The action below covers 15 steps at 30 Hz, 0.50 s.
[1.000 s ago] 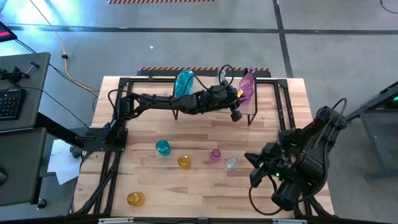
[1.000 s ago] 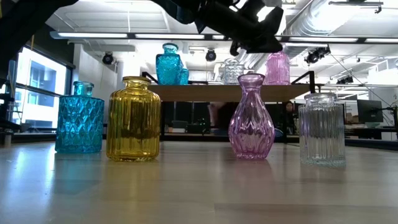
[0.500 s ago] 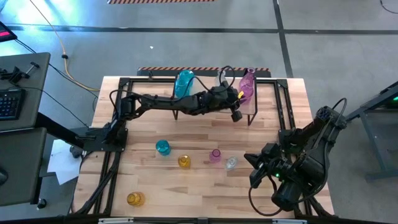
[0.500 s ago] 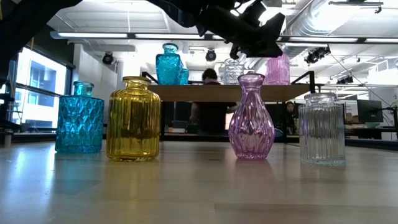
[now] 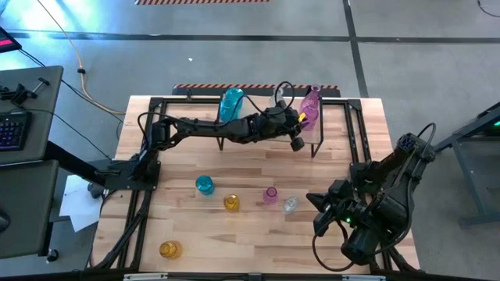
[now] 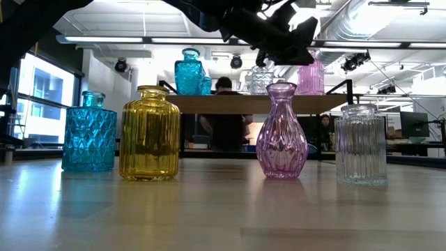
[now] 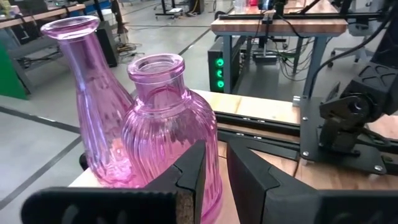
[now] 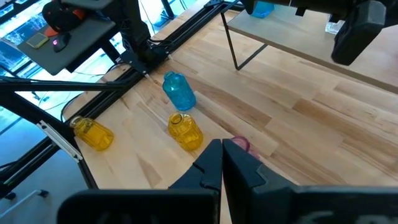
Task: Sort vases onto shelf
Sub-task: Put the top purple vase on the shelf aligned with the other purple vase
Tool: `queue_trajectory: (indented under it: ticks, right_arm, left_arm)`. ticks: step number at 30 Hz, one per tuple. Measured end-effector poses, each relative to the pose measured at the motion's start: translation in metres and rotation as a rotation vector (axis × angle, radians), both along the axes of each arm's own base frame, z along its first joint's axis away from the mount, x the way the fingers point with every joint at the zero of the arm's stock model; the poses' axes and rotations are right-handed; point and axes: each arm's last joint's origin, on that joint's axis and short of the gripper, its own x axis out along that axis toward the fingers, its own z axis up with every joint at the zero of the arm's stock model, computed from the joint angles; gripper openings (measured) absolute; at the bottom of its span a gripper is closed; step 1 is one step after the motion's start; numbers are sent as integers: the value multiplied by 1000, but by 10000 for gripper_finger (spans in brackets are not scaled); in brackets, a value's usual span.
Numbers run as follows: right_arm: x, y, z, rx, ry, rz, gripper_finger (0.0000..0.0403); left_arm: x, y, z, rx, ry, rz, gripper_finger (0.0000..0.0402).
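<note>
The left gripper (image 5: 298,134) is reaching across the far side of the tabletop (image 5: 234,238) to the shelf (image 5: 258,117), its fingers (image 7: 186,180) standing narrowly apart with nothing between them, just in front of a ribbed pink bottle (image 7: 171,130). That bottle is resting on the shelf board beside a taller pink vase (image 7: 93,93), so it looks released rather than gripped.

Judging by how things lie, the sorting is partly done. On the shelf the low view is showing a teal vase (image 6: 188,72), a clear one (image 6: 259,80) and a pink one (image 6: 311,77). Five vases are waiting on the tabletop: a teal one (image 5: 204,185), an amber one (image 5: 231,203), a pink one (image 5: 270,194), a clear one (image 5: 290,204), and a second amber one (image 5: 169,250) well apart near the front edge.

The right gripper (image 8: 222,162) is idling over the near right part of the tabletop, its fingers pressed together and holding nothing.

The views are complementing one another. The overhead camera is giving the full count, including the stray amber vase that the low view misses. The low view is showing four of the waiting vases upright in a row, with a person in the room behind. Only the left wrist view is making clear that two pink vases are standing together on the shelf and that the fingers are free of them. The right wrist view is showing the front amber vase (image 8: 93,134) standing upright.
</note>
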Motion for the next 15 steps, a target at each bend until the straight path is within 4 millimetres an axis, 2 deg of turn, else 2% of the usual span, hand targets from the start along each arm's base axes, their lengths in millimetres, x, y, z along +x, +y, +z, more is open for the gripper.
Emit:
queue_trajectory:
  ticks: [15]
  right_arm:
    - [1,1,0,15,-12,0,0]
  left_arm:
    - [0,2,1,6,-23,26,58]
